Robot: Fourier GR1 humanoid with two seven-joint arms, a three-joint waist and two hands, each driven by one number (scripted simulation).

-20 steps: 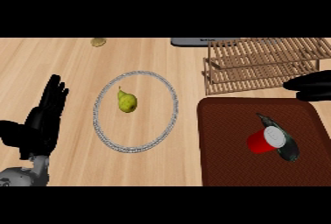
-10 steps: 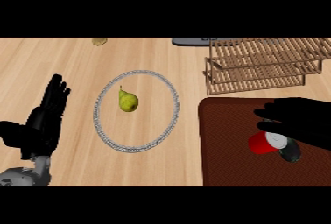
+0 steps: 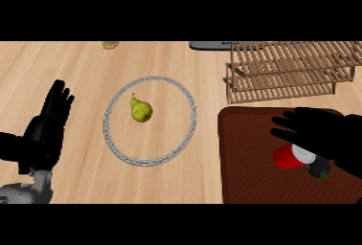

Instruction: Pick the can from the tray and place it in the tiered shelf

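Fingers (image 3: pixel 293 125) of the right hand (image 3: pixel 329 136) spread, unclenched, above the red can (image 3: pixel 288 157) on the brown tray (image 3: pixel 247 162), wooden counter (image 3: pixel 78 67) around.

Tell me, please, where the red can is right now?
In the head view, the red can lies on the dark tray at lower right, partly under the right hand.

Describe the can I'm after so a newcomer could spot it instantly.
Find the dark brown rectangular tray at the counter's right, in front of the wooden tiered shelf. The red can lies on it, white end showing, just beneath the black right hand; it is the only red thing.
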